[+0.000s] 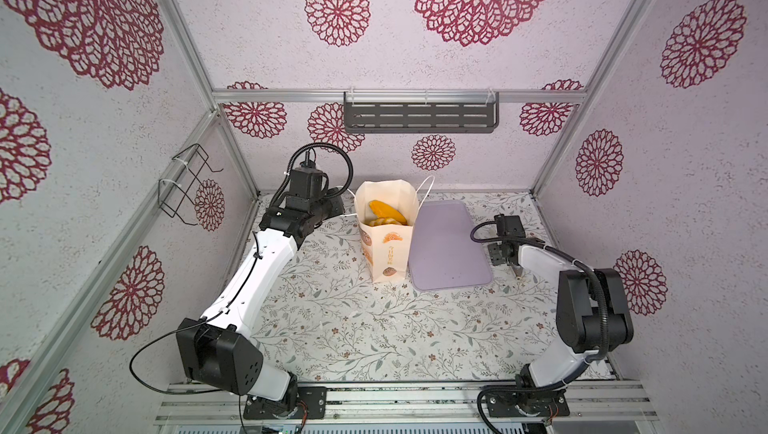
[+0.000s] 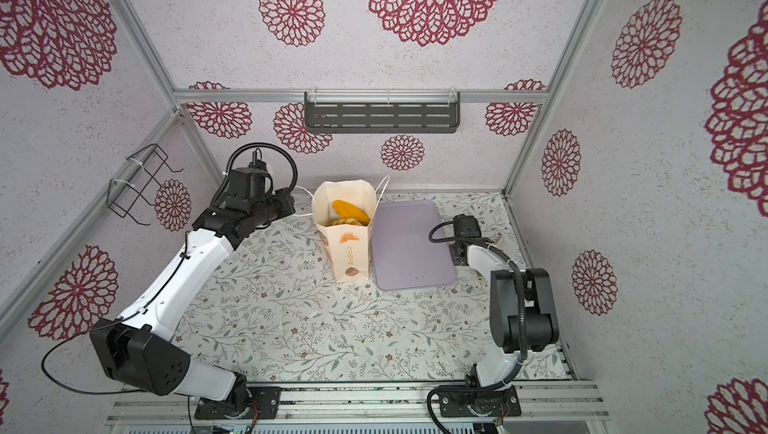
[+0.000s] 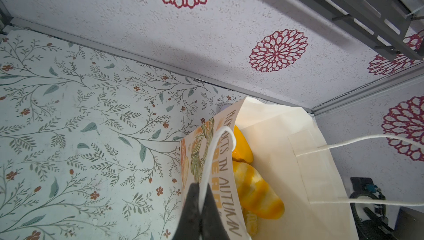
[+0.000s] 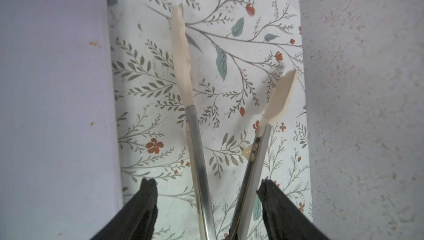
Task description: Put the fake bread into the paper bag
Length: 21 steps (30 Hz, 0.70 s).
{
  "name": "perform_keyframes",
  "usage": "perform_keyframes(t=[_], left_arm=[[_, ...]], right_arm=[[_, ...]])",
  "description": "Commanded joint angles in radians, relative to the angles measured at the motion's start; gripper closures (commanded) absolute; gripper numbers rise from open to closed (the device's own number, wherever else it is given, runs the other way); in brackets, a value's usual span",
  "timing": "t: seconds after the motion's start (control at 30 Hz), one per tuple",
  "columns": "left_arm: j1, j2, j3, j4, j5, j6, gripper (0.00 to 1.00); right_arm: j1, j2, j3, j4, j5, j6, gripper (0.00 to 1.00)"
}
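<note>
Fake bread (image 1: 384,212) is in the paper bag (image 1: 388,253), my left gripper (image 3: 200,195) pinches its cord handle (image 3: 220,144), my right gripper (image 4: 207,181) is spread around the tongs (image 4: 183,66), so I'd back off straight, no snagging.

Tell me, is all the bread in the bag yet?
Nearly done, it seems. Done: fake bread sits inside the paper bag, and the lilac tray shows none. In hand: the left gripper pinches the bag's cord handle; the right gripper is open around tongs. Left: no bread shows outside the bag, so probably only letting go.
</note>
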<state>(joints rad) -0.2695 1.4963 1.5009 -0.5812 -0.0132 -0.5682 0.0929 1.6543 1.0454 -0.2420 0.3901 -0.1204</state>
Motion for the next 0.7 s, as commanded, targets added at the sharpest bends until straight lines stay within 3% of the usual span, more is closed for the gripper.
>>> perform_keyframes(t=[0.0,0.13,0.17,0.33,0.37,0.4,0.5,0.67], left_arm=[[0.003,-0.015,0.005,0.008,-0.004,0.009,1.00],[0.003,-0.019,0.005,0.007,-0.007,0.003,0.98],[0.003,-0.021,0.005,0.007,-0.008,0.003,0.96],[0.003,-0.035,0.005,0.004,-0.035,0.006,0.83],[0.003,-0.038,0.005,0.003,-0.040,0.007,0.80],[0.003,-0.040,0.005,0.004,-0.043,0.008,0.77],[0.003,-0.047,0.008,0.007,-0.055,0.011,0.64],[0.003,-0.060,0.016,0.003,-0.087,0.002,0.32]], right_arm=[[-0.001,-0.071,0.025,-0.039,-0.057,0.072,0.24],[-0.001,-0.138,0.018,-0.063,-0.104,0.115,0.20],[-0.001,-0.158,0.014,-0.065,-0.123,0.122,0.15],[-0.001,-0.264,-0.031,-0.059,-0.177,0.161,0.11],[-0.002,-0.287,-0.042,-0.057,-0.186,0.167,0.02],[-0.001,-0.307,-0.051,-0.057,-0.193,0.173,0.01],[-0.001,-0.370,-0.086,-0.052,-0.212,0.195,0.01],[-0.001,-0.473,-0.164,-0.019,-0.221,0.228,0.01]])
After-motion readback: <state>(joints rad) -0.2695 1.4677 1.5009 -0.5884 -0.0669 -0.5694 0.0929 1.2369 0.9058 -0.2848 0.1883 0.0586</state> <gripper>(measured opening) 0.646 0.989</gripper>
